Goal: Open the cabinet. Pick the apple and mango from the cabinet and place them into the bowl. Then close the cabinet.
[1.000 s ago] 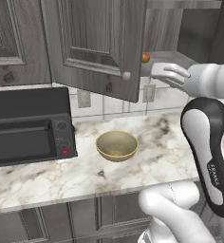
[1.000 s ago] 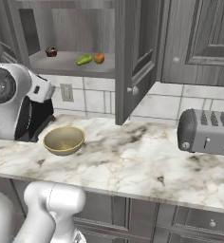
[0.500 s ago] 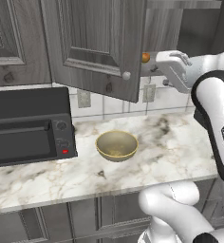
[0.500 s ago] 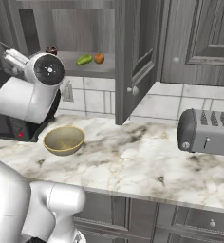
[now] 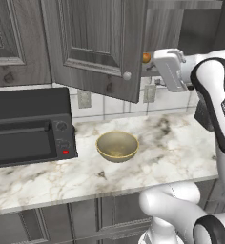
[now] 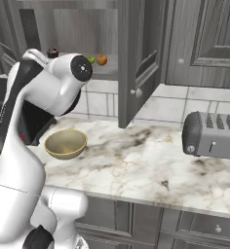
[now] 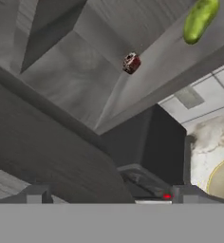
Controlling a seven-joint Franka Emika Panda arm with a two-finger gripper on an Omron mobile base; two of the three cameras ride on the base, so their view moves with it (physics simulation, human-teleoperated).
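Tool [image 7: 104, 195]: jaws spread wide, nothing between them; two dark tips at the bottom of the hand view. Raised to shelf height beside the open cabinet, white hand housing visible in the left base view.

Cabinet [image 5: 93, 40]: dark grey wood-grain wall unit, both doors swung open; the left door hangs out over the desk with its pale knob [image 5: 127, 75] at the lower corner, the right door [image 6: 139, 53] stands edge-on in the right base view. Shelf interior exposed.

Desk [image 6: 151, 158]: marbled white and grey, running under the cabinet.

Microwave [image 5: 26, 126]: black, on the desk at the left, beside the bowl, red light on its panel.

Toaster [image 6: 212, 135]: grey, on the desk far right, well apart from the bowl.

Bowl [image 5: 117, 146]: tan, upright on the desk below the cabinet, nothing inside; its rim also shows at the right edge of the hand view.

Mango [image 7: 200, 20]: green, elongated, lying on the cabinet shelf, just beside the apple in the right base view.

Apple [image 6: 102, 60]: orange-red, round, on the same shelf, nearer the right door.

Cupcake [image 7: 131, 63]: small dark item, on the shelf, apart from the fruit toward the left.
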